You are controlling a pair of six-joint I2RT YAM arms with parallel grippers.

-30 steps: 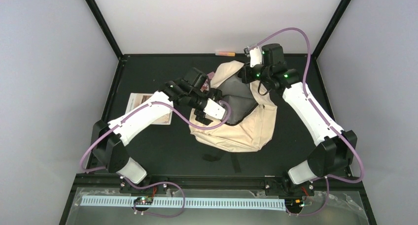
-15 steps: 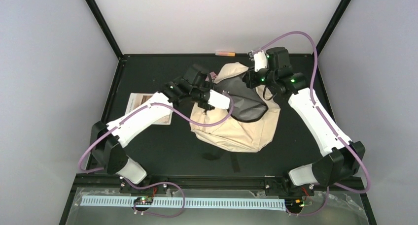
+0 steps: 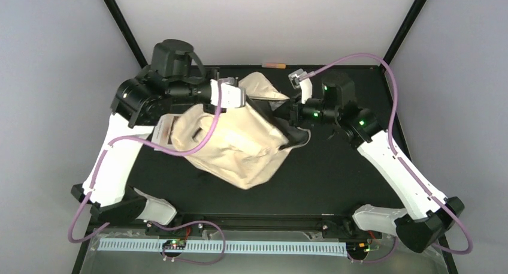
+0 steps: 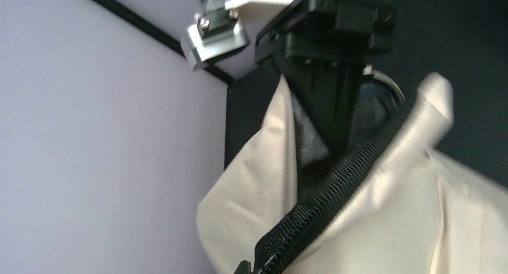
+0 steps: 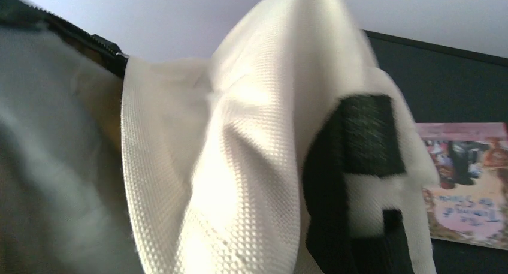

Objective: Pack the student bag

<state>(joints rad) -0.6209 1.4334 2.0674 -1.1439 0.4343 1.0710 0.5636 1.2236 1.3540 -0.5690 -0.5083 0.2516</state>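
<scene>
Left gripper (image 3: pixel 241 99) is clamped on the far-left rim of the student bag (image 3: pixel 230 145), and the right gripper (image 3: pixel 287 111) pinches the opposite rim. The bag is stretched between them over the middle of the bench (image 3: pixel 335 178), mouth toward far right, long axis sloping to near-left.

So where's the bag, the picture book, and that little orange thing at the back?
student bag (image 3: pixel 239 151): overhead view, on its cream side panel.
picture book (image 5: pixel 464 187): right wrist view, on its printed cover.
orange thing (image 3: pixel 275 65): overhead view, on its middle.
</scene>
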